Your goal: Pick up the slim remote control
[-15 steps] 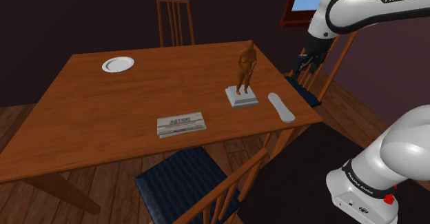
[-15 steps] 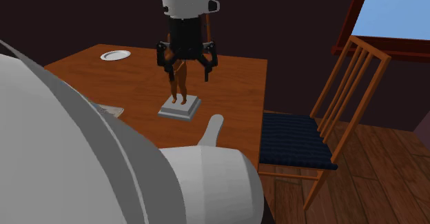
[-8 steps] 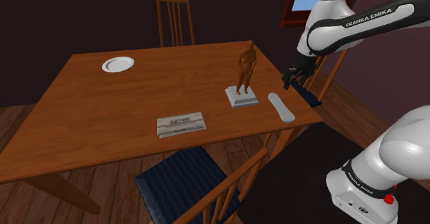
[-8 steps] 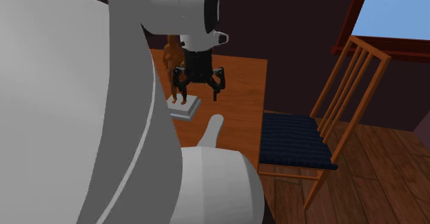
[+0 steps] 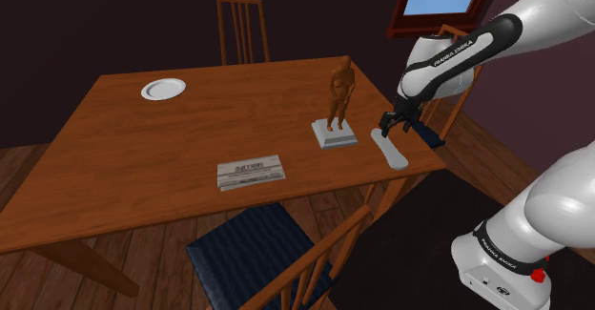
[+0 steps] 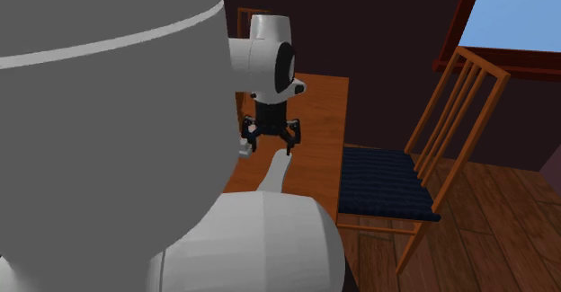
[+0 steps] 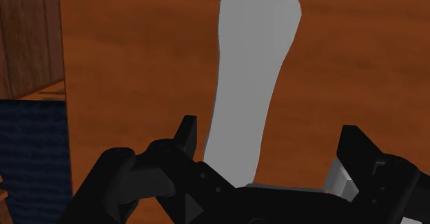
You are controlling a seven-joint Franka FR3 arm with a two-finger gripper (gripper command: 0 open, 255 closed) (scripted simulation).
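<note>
In the shoulder view, right of centre, the claw [image 5: 393,125] hangs over the upper end of the slim remote [image 5: 389,149], which lies near the surface's [image 5: 143,155] right edge, long axis running down-frame. The second exterior view, at centre, shows the fingers spread just above that end. The wrist view alone shows the remote's length crossing the fingers' closing line, off-centre between them.

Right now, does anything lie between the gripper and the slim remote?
Nothing. In the wrist view the open gripper hangs directly over the grey remote. Around the remote there is bare table, and no object intervenes.
</note>
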